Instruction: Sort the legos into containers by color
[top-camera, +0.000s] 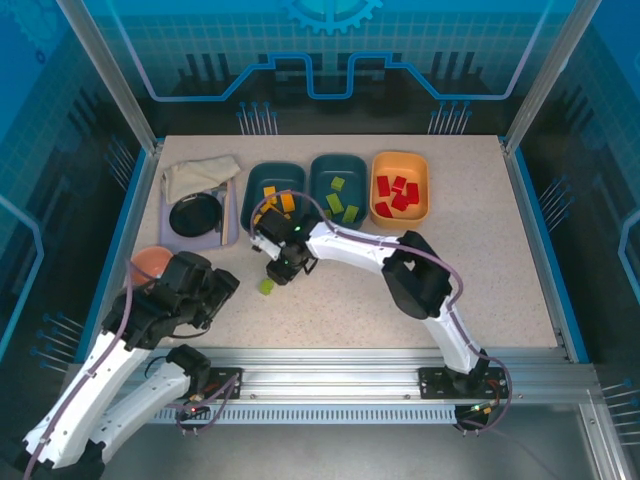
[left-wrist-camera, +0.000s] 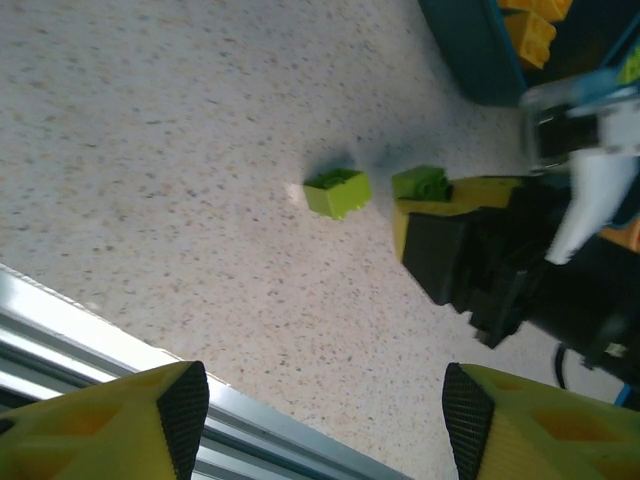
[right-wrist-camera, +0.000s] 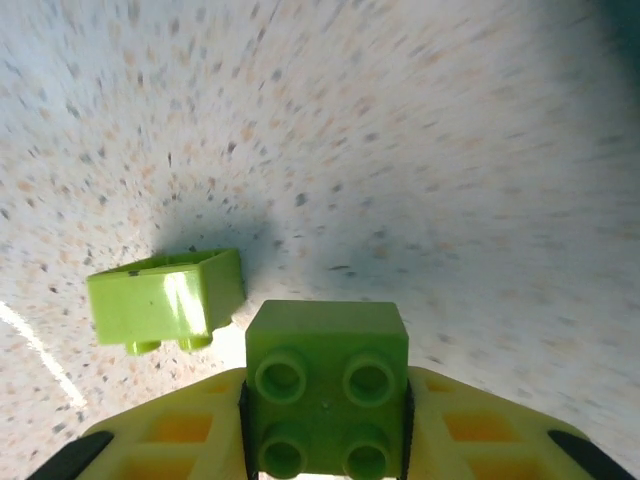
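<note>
Two light green legos outside the containers. Found right gripper (right-wrist-camera: 326, 432) clamped shut on one light green brick (right-wrist-camera: 327, 345), pinched by its sides between the yellow fingers (right-wrist-camera: 180, 435) with studs toward the wrist camera; judged a square hold fit for carrying. Cannot tell whether lifted clear of the table (top-camera: 480, 270) yet. Noted second green brick (right-wrist-camera: 165, 298) just beside the closed jaws, to their left in the wrist view, tipped on its side and apart from the held one; presumably left for a later pick. Located green-stocked teal tub (top-camera: 314, 185) beyond the right gripper and a little to its right, between the teal tub of orange-yellow bricks (top-camera: 248, 190) and the light orange tub (top-camera: 425, 190) of reds; judged the proper destination by colour. Found left gripper (left-wrist-camera: 325, 415) about half open and empty, hovering short of the second green brick, apparently standing off to keep clear of the working arm.
</note>
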